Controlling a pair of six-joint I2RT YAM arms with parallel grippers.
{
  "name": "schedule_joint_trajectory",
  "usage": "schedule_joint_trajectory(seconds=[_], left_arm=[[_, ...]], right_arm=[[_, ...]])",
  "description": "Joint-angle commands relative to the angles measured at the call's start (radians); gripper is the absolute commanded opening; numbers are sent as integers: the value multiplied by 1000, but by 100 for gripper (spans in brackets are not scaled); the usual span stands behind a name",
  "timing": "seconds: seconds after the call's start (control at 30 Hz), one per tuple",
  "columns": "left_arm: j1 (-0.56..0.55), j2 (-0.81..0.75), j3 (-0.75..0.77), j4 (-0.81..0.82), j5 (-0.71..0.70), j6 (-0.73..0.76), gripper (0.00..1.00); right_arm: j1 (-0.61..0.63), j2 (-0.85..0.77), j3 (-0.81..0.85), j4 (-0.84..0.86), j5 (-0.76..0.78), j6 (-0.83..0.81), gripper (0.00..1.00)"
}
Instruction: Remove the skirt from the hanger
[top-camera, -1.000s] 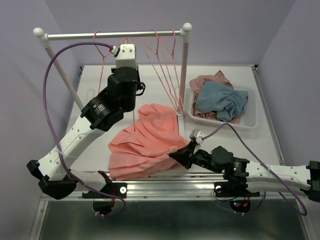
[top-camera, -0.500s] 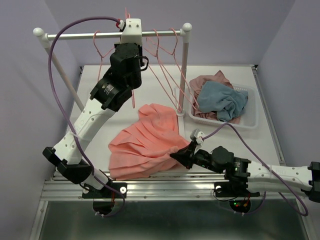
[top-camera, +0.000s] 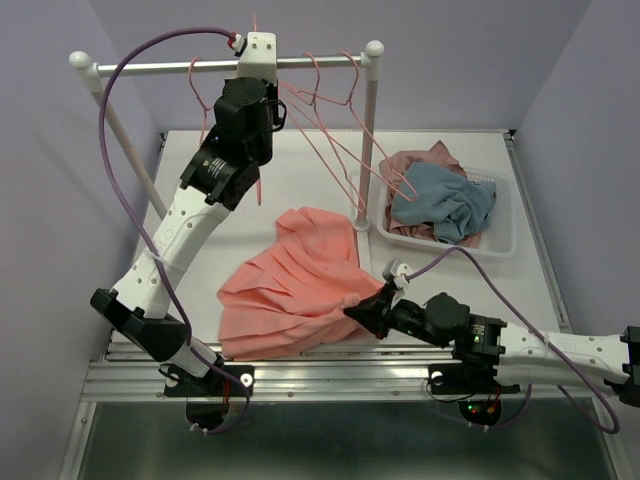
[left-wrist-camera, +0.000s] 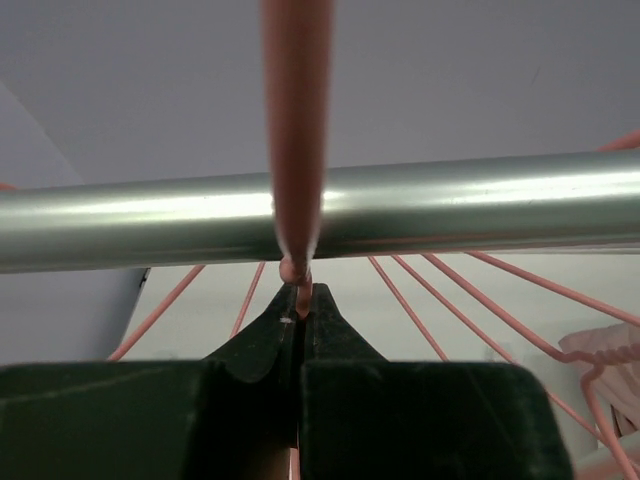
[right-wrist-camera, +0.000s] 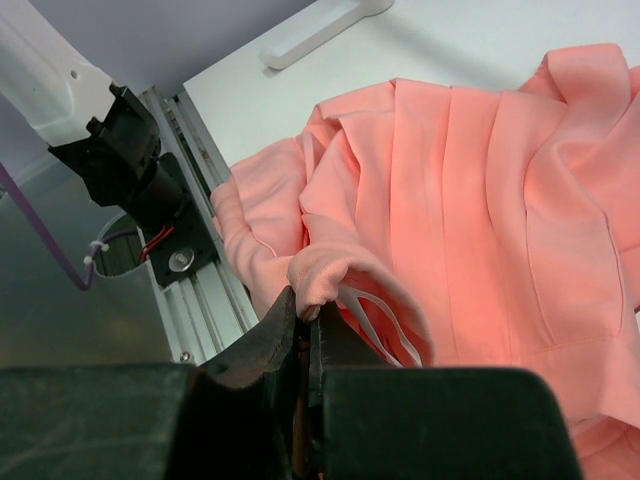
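Top external: left pincer (top-camera: 257, 42), one hanger (left-wrist-camera: 297, 120); right pincer (top-camera: 360, 312), one skirt (top-camera: 290, 285).

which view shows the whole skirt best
The top external view: the skirt lies spread on the table, nearly its whole outline visible. The right wrist view shows only a close part, its edge pinched in the right gripper. The left wrist view shows none of it.

Salmon-coral pleated skirt (top-camera: 290, 285), pink wire hangers (left-wrist-camera: 296, 120), silver rail (left-wrist-camera: 450, 205), white basket (top-camera: 507, 225), grey-blue garment (top-camera: 445, 203), mauve-pink garment (top-camera: 425, 160).
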Motion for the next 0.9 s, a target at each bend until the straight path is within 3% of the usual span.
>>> schedule_joint_trajectory(seconds=[0.0,0.63,0.8,0.87], left_arm=[[19,-19,-20,91,54,-2,0],[51,-68,-160,101,92,-99,0],[51,-95,-165,81,117,-119,9],[51,-109,-168,80,123,-148,5]], right_arm=[[10,-24,47,-2,28,4,1],[10,-37,61,-27,51,3,1],[10,-23,89,-59,71,7,1],[10,-21,89,-59,68,9,1]])
